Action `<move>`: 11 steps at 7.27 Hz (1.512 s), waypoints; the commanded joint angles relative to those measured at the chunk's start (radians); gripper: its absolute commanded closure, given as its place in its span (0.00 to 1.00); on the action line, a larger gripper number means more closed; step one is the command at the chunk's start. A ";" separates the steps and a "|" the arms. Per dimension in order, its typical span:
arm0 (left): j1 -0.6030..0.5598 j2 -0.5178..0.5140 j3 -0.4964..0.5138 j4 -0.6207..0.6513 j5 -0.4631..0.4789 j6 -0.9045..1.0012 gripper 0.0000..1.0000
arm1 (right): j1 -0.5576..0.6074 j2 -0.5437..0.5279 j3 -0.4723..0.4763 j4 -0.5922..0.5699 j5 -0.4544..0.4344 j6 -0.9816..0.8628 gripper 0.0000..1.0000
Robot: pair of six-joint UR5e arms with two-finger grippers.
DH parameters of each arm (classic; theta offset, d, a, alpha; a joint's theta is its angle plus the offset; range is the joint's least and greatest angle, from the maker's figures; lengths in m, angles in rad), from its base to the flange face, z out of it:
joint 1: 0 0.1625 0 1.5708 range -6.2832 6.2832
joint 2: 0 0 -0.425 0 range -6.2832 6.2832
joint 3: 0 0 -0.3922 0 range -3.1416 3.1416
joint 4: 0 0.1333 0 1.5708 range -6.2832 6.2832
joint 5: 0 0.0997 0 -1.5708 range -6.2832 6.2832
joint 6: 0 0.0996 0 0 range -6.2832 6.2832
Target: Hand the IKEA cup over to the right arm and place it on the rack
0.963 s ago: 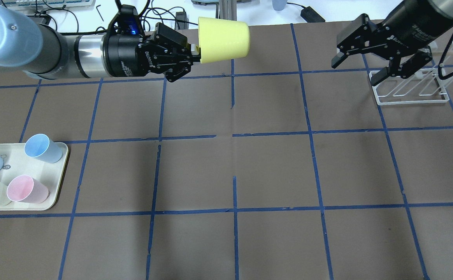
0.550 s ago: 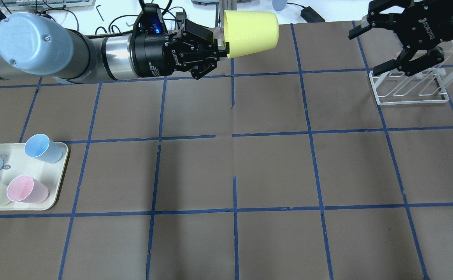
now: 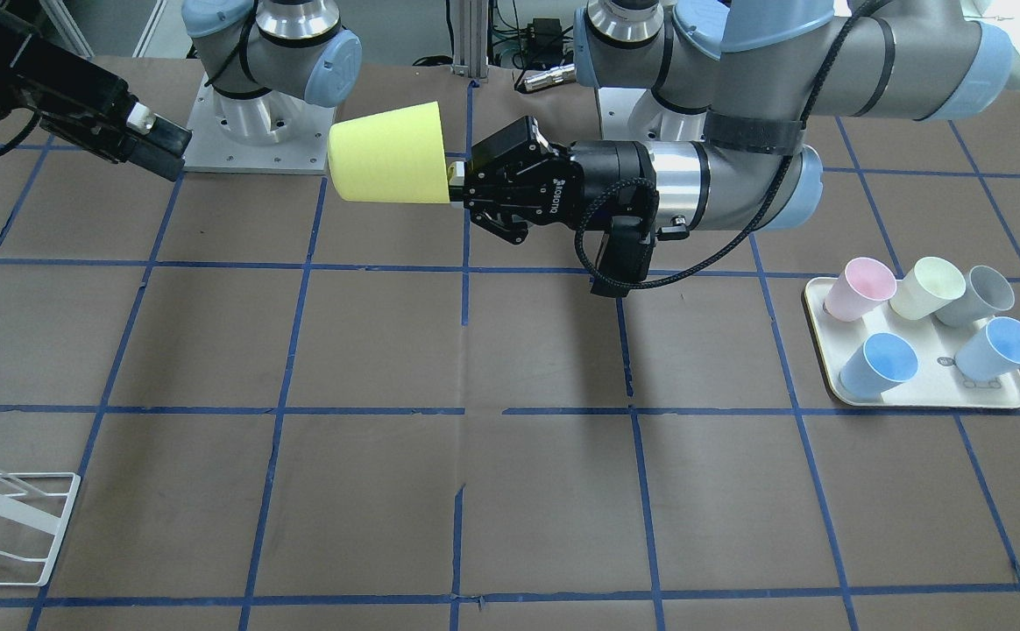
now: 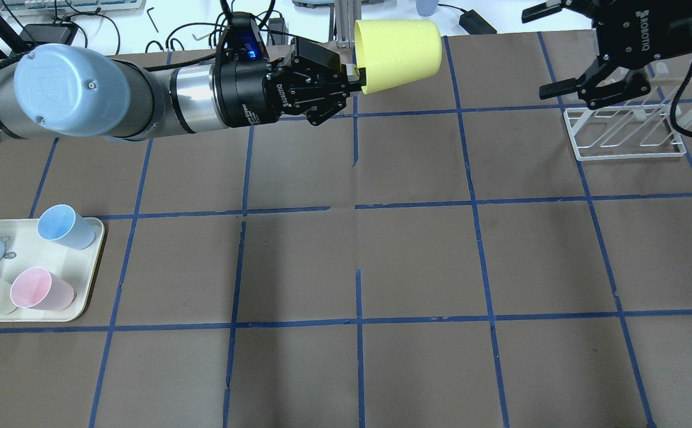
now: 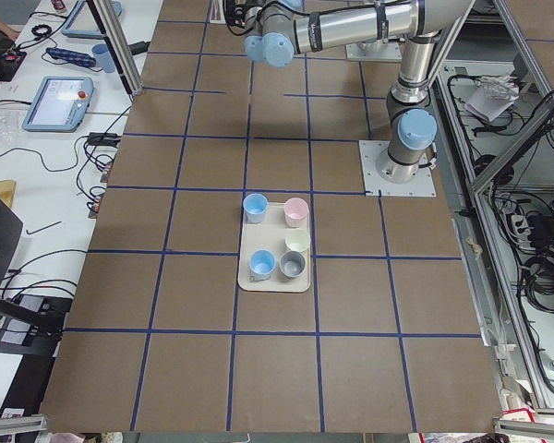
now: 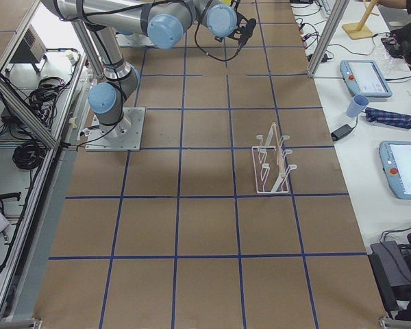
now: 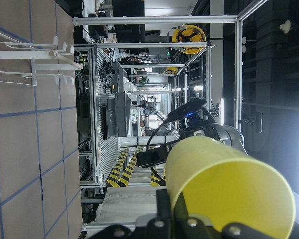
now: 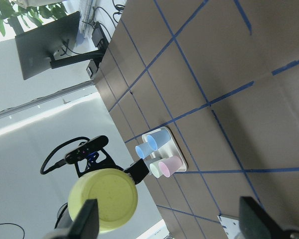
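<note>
The yellow IKEA cup [image 4: 398, 54] lies on its side in the air over the table's far middle. My left gripper [image 4: 355, 74] is shut on its rim; the cup's base points toward the right arm. It also shows in the front view [image 3: 387, 153] and the left wrist view [image 7: 229, 189]. My right gripper [image 4: 542, 52] is open and empty, facing the cup with a clear gap between them. The right wrist view shows the cup's base [image 8: 103, 200] ahead, to the left of the gripper's centre line. The white wire rack [image 4: 625, 134] stands on the table under the right arm.
A cream tray [image 4: 93, 261] at the left table edge holds several pastel cups, blue, pink and pale ones. The rack also shows in the front view [image 3: 2, 526] and the right side view [image 6: 270, 164]. Cables and devices lie beyond the table's far edge.
My left arm has carried the yellow cup to the right. My right gripper has risen off the rack area and turned partway towards level, its open jaws now facing the cup.
</note>
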 commanded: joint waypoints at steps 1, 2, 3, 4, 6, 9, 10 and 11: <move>-0.034 0.007 -0.006 0.020 -0.048 -0.006 1.00 | 0.022 -0.007 0.036 0.001 0.075 -0.002 0.00; -0.037 0.008 -0.006 0.021 -0.049 -0.006 1.00 | 0.020 -0.007 0.036 0.003 0.133 0.007 0.00; -0.040 0.002 -0.015 0.040 -0.049 -0.004 1.00 | 0.022 -0.012 0.037 0.003 0.147 0.007 0.00; -0.040 0.007 -0.029 0.049 -0.051 -0.004 1.00 | 0.033 -0.016 0.039 0.003 0.148 0.009 0.00; -0.043 0.004 -0.031 0.061 -0.049 -0.004 1.00 | 0.083 -0.019 0.042 0.001 0.147 0.012 0.00; -0.043 0.002 -0.031 0.063 -0.049 -0.004 1.00 | 0.094 -0.021 0.063 0.001 0.145 0.014 0.00; -0.043 0.004 -0.031 0.063 -0.049 -0.004 1.00 | 0.108 -0.021 0.073 0.000 0.147 0.014 0.00; -0.043 0.004 -0.031 0.064 -0.049 -0.004 1.00 | 0.115 -0.021 0.073 0.000 0.147 0.017 0.00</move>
